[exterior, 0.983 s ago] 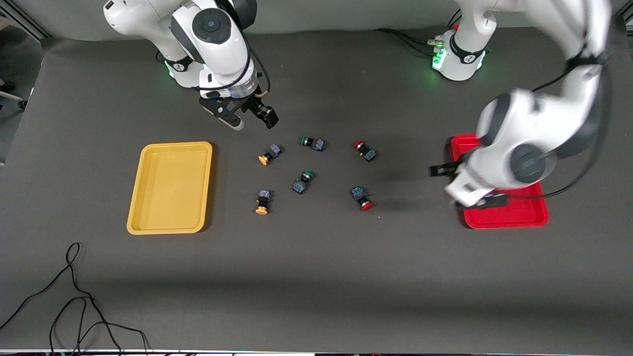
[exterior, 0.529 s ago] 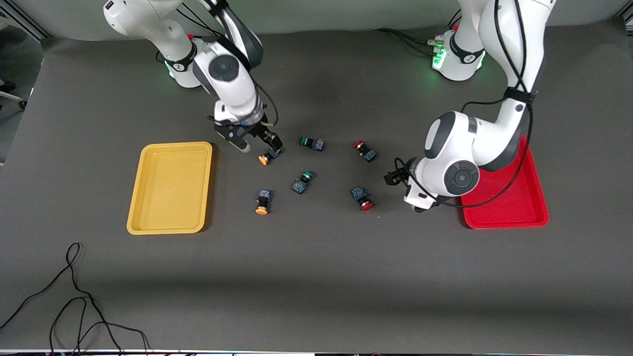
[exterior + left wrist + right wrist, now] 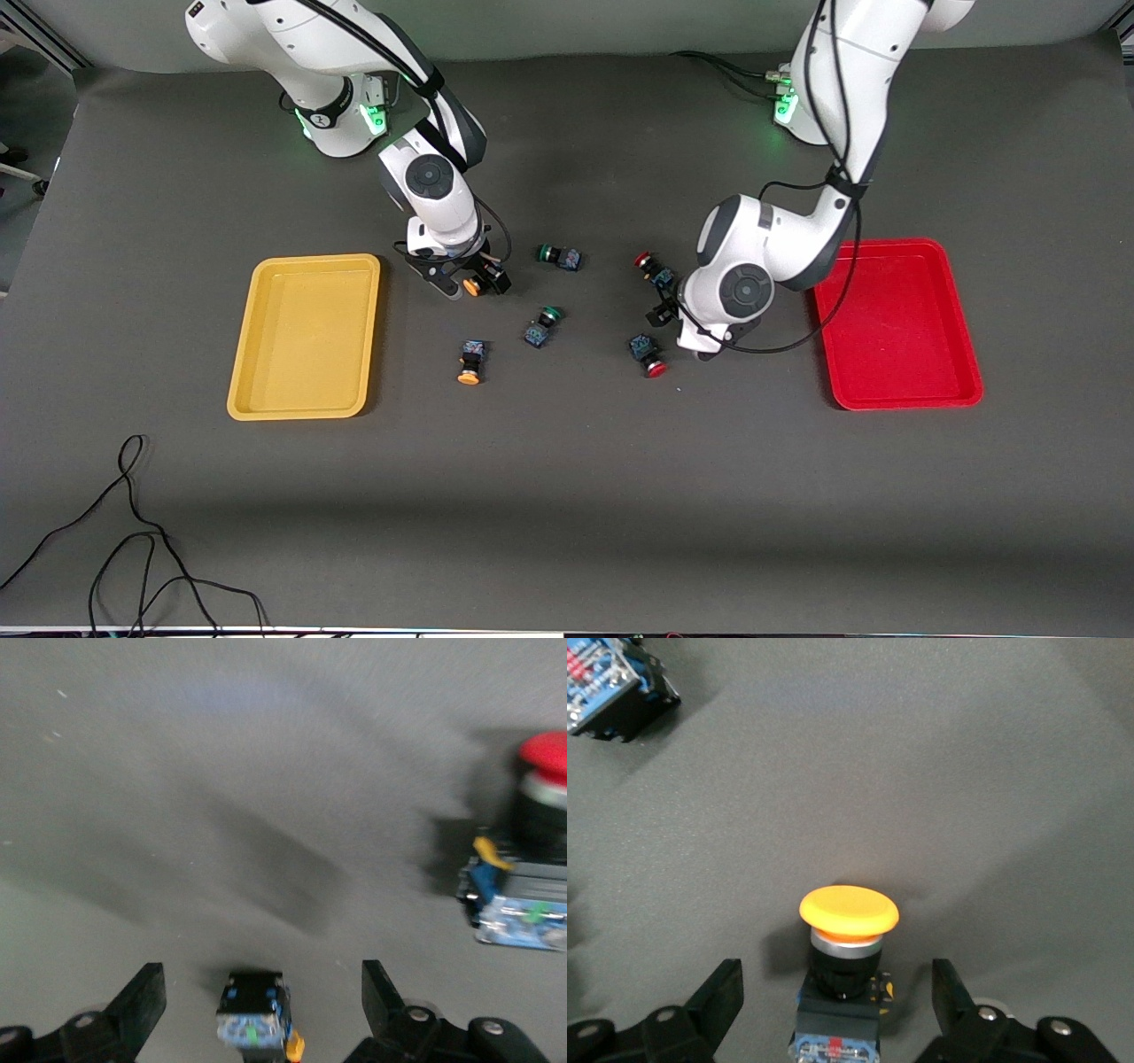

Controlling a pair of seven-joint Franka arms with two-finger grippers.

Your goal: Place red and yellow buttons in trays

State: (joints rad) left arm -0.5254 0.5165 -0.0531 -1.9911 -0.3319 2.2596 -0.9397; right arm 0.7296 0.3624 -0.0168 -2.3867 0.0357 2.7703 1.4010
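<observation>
Right end effector (image 3: 467,283) low, spread astride yellow button (image 3: 473,286), left end effector (image 3: 680,330) spread by red button (image 3: 648,354)

Both arms low; left pincer (image 3: 680,332) spread wide, right pincer (image 3: 474,285) likewise.

Two red-capped buttons (image 3: 654,366) (image 3: 644,260), two yellow-capped buttons (image 3: 469,377) (image 3: 473,286), two green-capped switches (image 3: 551,313) (image 3: 543,252), one yellow tray (image 3: 306,336) and one red tray (image 3: 897,323) sit on the table.
</observation>
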